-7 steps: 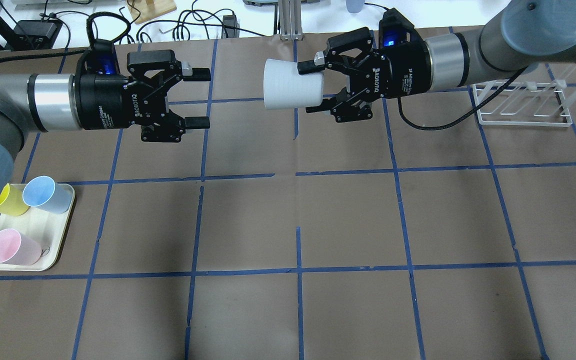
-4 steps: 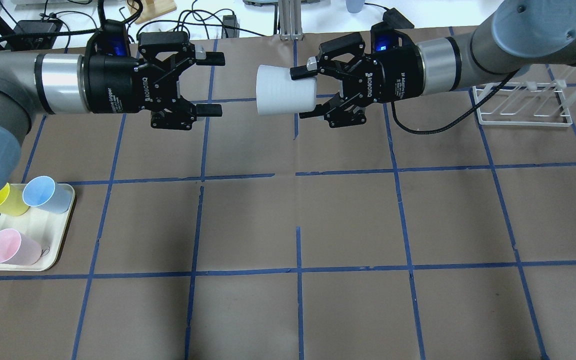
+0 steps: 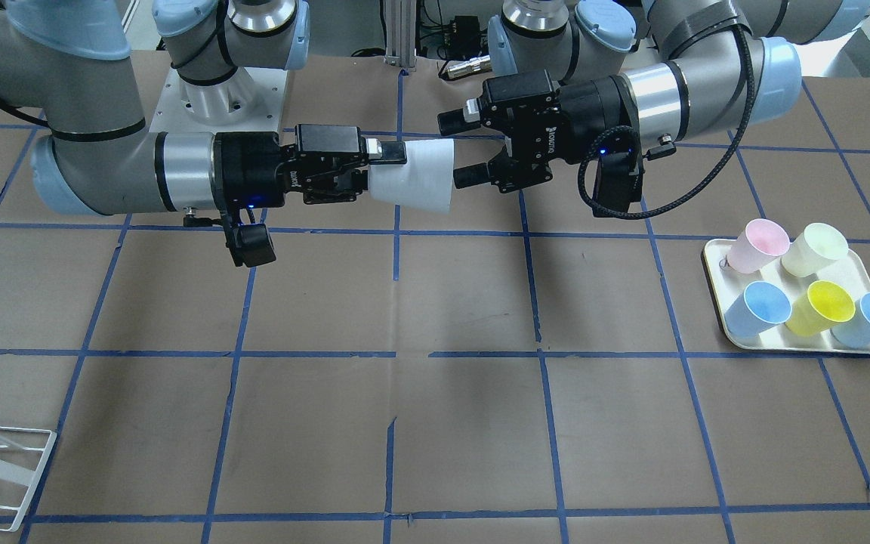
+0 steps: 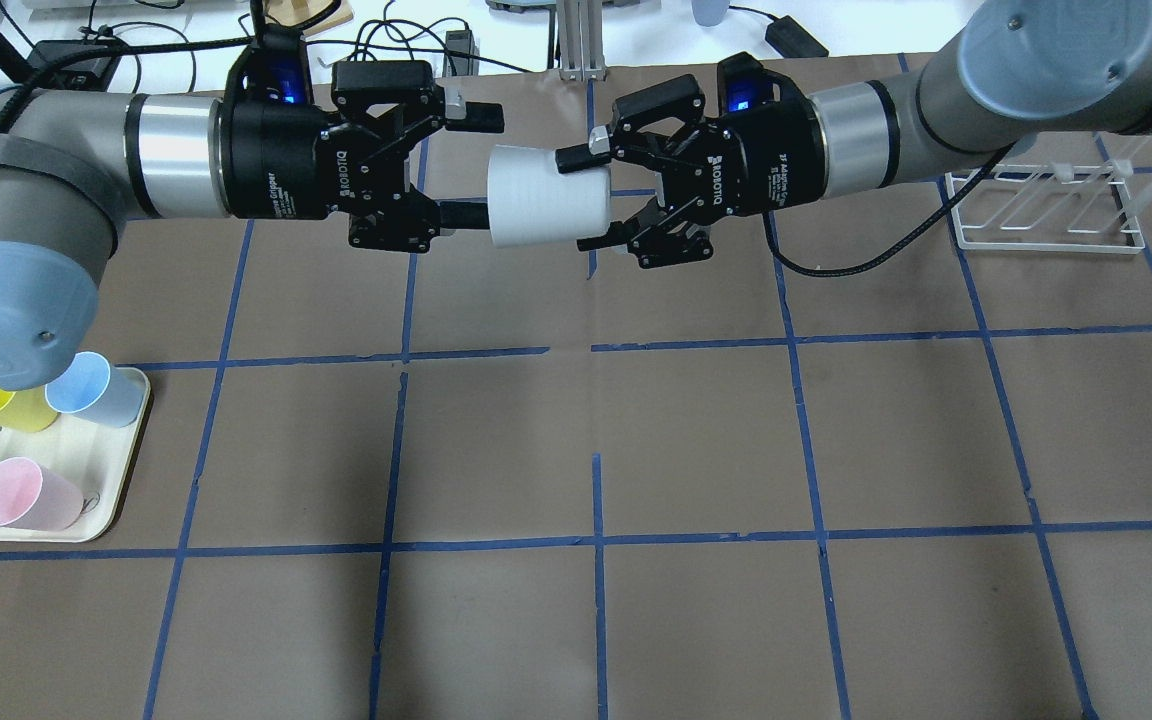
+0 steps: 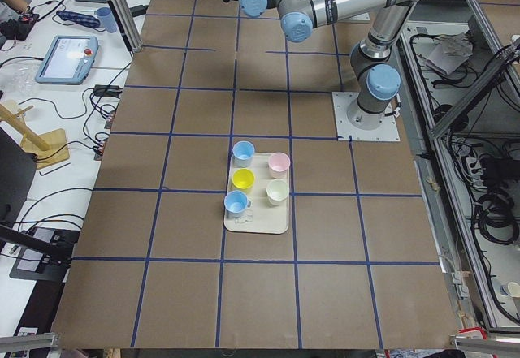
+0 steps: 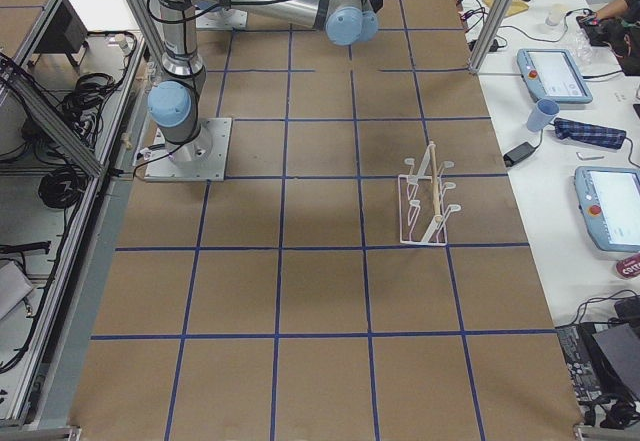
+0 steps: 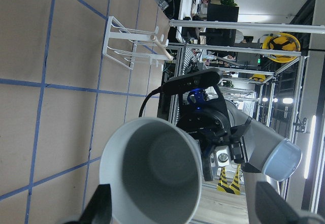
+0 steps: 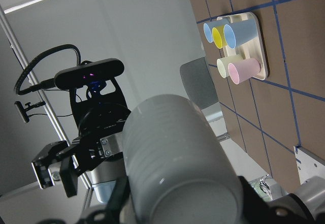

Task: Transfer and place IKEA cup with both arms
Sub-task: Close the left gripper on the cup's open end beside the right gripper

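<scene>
Right gripper (image 4: 582,200) is clamping IKEA cup (image 4: 536,197) by its base, axis lying horizontal, mouth facing left gripper (image 4: 476,166), whose spread fingers (image 4: 476,118) are flanking the rim.

Obstacles — cup tray (image 4: 122,452) at left end, wire rack (image 4: 1046,247) at right.

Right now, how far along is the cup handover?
Done: the cup is off the table, held sideways by its base end in the right gripper. In hand: the left gripper is open at the cup's rim, one finger on each side, not yet closed. Left: the left grip, the right release, and setting the cup down.
</scene>
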### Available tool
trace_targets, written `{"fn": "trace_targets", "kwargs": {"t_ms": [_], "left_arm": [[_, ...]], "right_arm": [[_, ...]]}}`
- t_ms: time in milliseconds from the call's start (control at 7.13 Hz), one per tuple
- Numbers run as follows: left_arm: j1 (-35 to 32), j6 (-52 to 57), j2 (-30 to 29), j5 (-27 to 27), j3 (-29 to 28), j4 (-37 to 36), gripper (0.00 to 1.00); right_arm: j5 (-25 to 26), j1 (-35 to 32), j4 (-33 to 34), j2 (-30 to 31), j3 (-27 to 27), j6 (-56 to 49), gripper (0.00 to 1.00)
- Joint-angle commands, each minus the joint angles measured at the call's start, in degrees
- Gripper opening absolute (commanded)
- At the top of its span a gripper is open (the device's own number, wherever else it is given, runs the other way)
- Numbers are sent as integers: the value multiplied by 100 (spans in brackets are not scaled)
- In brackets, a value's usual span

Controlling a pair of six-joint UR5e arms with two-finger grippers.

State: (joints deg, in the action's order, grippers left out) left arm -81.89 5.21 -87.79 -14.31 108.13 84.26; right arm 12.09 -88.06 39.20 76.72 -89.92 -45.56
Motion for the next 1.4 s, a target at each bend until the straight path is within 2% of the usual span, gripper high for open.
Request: {"fn": "trace_targets", "kwargs": {"t_ms": [0, 280, 421, 561, 701, 982, 1262], "left_arm": [[-29, 33, -45, 139, 15, -15, 100], [-47, 33, -54, 253, 15, -15, 100], [-73, 24, -54, 253, 15, -15, 91], [-117, 33, -54, 253, 33, -15, 77], [-117, 24, -45, 253, 33, -15, 72], [-91, -2, -54, 245, 42, -15, 68], [-64, -55, -45, 236, 42, -15, 54]], "right_arm": [[3, -45, -9, -8, 1, 39, 19], [4, -45, -9, 1, 18, 91, 19], [4, -36, -18, -7, 27, 91, 20], [4, -36, -9, 1, 36, 91, 20], [4, -45, -9, 19, 36, 126, 20], [4, -36, -9, 36, 53, 135, 22], [4, -36, -18, 45, 71, 170, 24]]}}
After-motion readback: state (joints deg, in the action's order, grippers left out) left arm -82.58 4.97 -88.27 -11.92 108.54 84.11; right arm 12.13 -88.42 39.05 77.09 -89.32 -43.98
